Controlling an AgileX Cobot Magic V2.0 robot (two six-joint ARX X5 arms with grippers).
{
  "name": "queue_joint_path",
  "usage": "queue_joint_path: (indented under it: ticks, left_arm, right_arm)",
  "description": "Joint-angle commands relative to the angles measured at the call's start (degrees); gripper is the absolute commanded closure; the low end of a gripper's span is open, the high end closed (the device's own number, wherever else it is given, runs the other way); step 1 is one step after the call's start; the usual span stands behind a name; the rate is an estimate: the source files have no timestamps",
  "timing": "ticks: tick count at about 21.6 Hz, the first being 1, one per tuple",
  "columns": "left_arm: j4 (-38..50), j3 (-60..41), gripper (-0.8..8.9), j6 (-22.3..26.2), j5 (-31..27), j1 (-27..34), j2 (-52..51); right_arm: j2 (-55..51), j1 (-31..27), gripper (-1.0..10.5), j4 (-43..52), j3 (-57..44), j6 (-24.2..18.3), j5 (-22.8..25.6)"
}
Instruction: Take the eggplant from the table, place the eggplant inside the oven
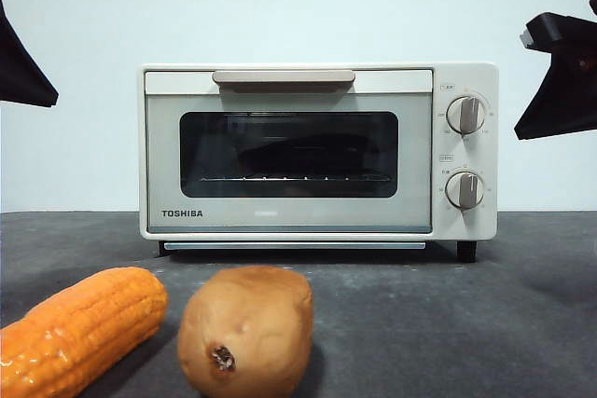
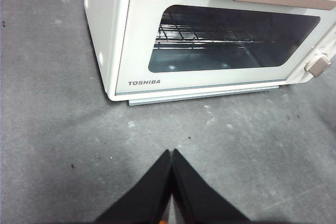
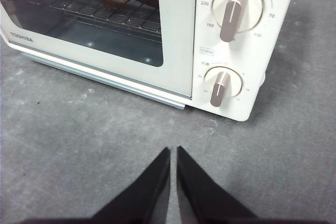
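The left tool (image 2: 171, 153) hung above bare desk (image 2: 52, 129) in front of the oven's left corner, its jaws pressed together and gripping nothing. In the front view, a corn cob (image 1: 79, 328) lay at 8 o'clock, with a brown potato (image 1: 245, 331) just beside it at 6 o'clock. The oven (image 1: 289, 221) stood behind them at centre, door closed, a wire rack (image 1: 289, 177) visible through the glass. The eggplant could be seen as a dark shape inside the oven. The right tool (image 3: 173, 153) hung before the two knobs (image 3: 233, 13), jaws nearly together with a thin gap, empty.
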Motion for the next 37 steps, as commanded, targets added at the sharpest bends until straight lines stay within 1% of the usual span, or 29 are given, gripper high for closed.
queue_joint_path:
  ticks: [1, 3, 4, 5, 6, 7, 9, 11, 14, 17, 21, 29, 32, 37]
  left_arm:
    - [0.46, 0.26, 8.10, -0.48, -0.15, -0.31, 0.31]
    - [-0.13, 0.20, 8.10, -0.48, -0.15, -0.55, -0.44]
    - [-0.98, 0.17, 8.10, -0.46, -0.46, -0.31, -2.84]
    - [-1.79, 0.15, 8.10, 3.08, -0.70, 0.20, -5.97]
    - [-2.29, 0.07, 8.10, 8.59, -0.83, 1.14, -9.53]
    - [-2.08, -0.52, 8.10, 11.34, -0.83, 2.40, -13.16]
    - [-0.72, -3.06, 8.10, 14.88, -0.85, 6.93, -20.28]
    - [1.81, -6.95, 8.10, 16.52, -0.85, 12.72, -26.18]
    - [3.15, -11.26, 8.10, 16.09, -0.81, 19.54, -32.70]
    - [3.37, -14.19, 8.10, 16.09, -0.83, 22.58, -37.55]
    - [4.68, -17.18, 8.10, 16.09, -0.81, 23.06, -37.38]
    - [4.66, -24.55, 8.10, 16.09, -0.68, 23.06, -37.38]
    - [0.44, -24.52, 8.10, 16.06, -0.61, 23.02, -37.38]
    - [0.42, -24.52, 8.10, 16.06, -0.61, 23.02, -37.35]
  right_arm:
    - [0.22, 0.28, 9.4, 0.61, 0.42, 0.61, 0.20]
    - [0.22, 0.28, 9.4, 0.61, 0.42, 0.61, 0.20]
    - [0.22, 0.24, 9.4, 0.61, 0.42, 0.61, 0.20]
    - [0.20, 0.24, 9.4, 0.61, 0.42, 0.61, 0.20]
    - [0.22, 0.24, 9.4, 0.61, 0.42, 0.61, 0.20]
    - [0.22, 0.24, 9.4, 0.61, 0.42, 0.61, 0.20]
    - [0.22, 0.24, 9.4, 0.61, 0.42, 0.61, 0.20]
    - [0.20, 0.24, 9.4, 0.61, 0.42, 0.61, 0.20]
    - [0.22, 0.24, 9.4, 0.61, 0.42, 0.61, 0.20]
    - [0.22, 0.24, 9.4, 0.61, 0.42, 0.61, 0.22]
    - [0.22, 0.24, 9.4, 0.61, 0.42, 0.61, 0.20]
    - [0.22, 0.24, 9.4, 0.63, 0.42, 0.61, 0.20]
    - [0.22, 0.24, 9.4, 0.63, 0.42, 0.61, 0.22]
    - [0.22, 0.24, 9.4, 0.61, 0.42, 0.61, 0.20]
